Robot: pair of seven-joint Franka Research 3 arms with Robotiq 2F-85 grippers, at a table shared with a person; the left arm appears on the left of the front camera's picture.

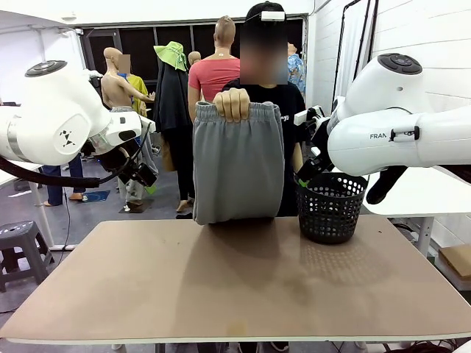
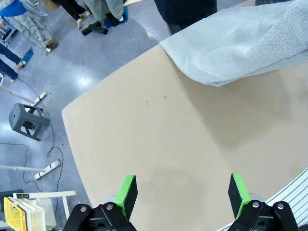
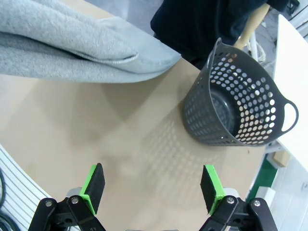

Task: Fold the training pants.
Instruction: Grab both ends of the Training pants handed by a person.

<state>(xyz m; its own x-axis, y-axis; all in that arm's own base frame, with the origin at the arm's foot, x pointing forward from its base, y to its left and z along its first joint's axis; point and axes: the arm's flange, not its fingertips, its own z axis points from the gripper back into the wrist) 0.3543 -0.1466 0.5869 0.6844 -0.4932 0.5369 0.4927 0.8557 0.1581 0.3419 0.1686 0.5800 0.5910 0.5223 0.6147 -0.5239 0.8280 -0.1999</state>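
A person's hand point(image 1: 232, 104) holds the light grey training pants point(image 1: 238, 169) up by the gathered waistband at the far side of the table. They hang doubled over, and their lower end reaches the tan tabletop point(image 1: 235, 287). My left gripper point(image 2: 183, 187) hovers open above the bare table, with the pants point(image 2: 240, 43) lying ahead of it at the upper right. My right gripper point(image 3: 153, 182) is also open over the table, nothing between its green pads, and the pants point(image 3: 62, 48) are ahead at the upper left.
A black mesh basket point(image 1: 330, 206) stands at the table's far right, beside the pants, and looks empty in the right wrist view point(image 3: 236, 106). A grey stool point(image 2: 28, 121) stands on the floor off the table's left edge.
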